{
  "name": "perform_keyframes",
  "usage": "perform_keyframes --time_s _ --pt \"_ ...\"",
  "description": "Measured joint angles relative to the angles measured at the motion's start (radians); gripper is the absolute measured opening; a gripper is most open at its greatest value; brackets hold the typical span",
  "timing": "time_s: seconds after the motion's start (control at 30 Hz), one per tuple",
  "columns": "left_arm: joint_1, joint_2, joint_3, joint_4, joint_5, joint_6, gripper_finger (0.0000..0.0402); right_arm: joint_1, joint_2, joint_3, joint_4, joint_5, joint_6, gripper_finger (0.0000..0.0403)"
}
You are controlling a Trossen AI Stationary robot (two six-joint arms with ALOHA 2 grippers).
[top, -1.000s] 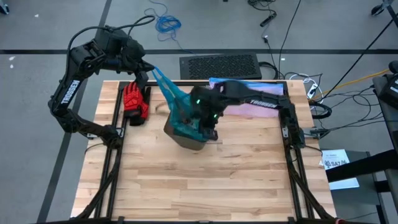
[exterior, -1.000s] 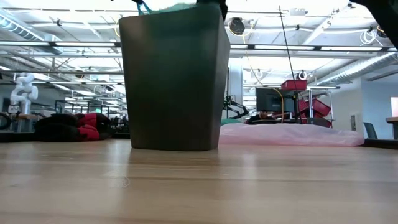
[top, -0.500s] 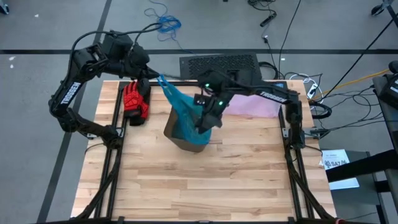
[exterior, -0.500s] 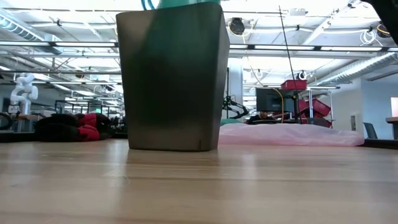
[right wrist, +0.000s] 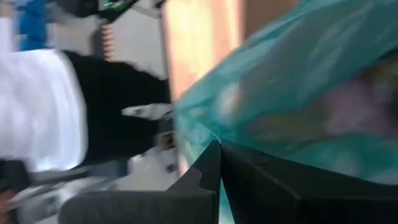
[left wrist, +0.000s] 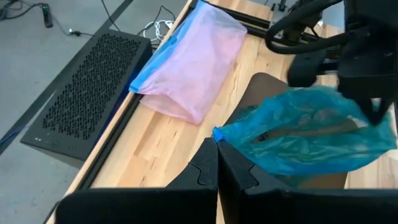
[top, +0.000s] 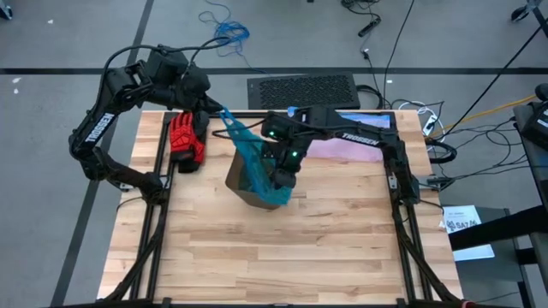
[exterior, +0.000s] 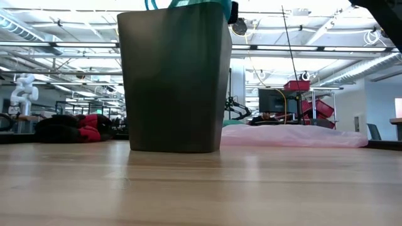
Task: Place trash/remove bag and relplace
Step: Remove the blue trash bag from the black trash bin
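Observation:
A dark grey bin [top: 248, 188] stands on the wooden table, and fills the middle of the low view [exterior: 173, 78]. The teal bag [top: 253, 158] sits in it, its top showing above the rim [exterior: 188, 3]. One corner of the bag stretches up toward the far left, where my left gripper [top: 221, 111] is shut on it. My right gripper [top: 282, 175] is shut on the bag over the bin's right rim. My left gripper pinches a bunched corner of the bag's rim [left wrist: 217, 133] between its two fingertips, slanting down from the table's far left. The plastic runs from there down into the bin, lifted and drawn out. My right gripper is shut on the teal plastic [right wrist: 214, 134] at the bin's right side, slanting down from the far right. The bag itself hides which part of it the fingers have.
A red and black glove [top: 184, 141] lies at the table's far left. A pale pink bag with a blue edge [left wrist: 193, 62] lies at the far right, behind the bin. A black perforated panel [top: 304, 90] lies on the floor beyond the far edge. The near half of the table is bare wood.
My left gripper has drifted slightly toward the table's near side, carrying the bag's corner with it. My right gripper has rolled at the wrist, pulling toward the far edge and coming back over the bin's right rim. The bin has stayed upright.

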Motion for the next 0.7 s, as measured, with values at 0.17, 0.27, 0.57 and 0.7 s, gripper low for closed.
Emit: perform_keyframes --time_s 0.17,0.27,0.57,0.7 --pt "0.000 0.000 0.000 0.000 -0.001 0.000 0.0000 -0.007 0.005 0.000 0.019 0.062 -0.095 0.0006" --pt "0.000 0.000 0.000 -0.003 -0.001 0.000 0.0000 0.000 -0.005 0.000 0.050 0.063 -0.121 0.0034" --pt "0.001 0.004 0.000 -0.016 -0.002 0.008 0.0000 0.001 -0.070 0.000 0.102 0.074 -0.115 0.0194" --pt "0.001 0.006 0.000 -0.022 -0.002 0.027 0.0000 0.021 -0.130 0.000 0.105 0.108 -0.115 0.0237"
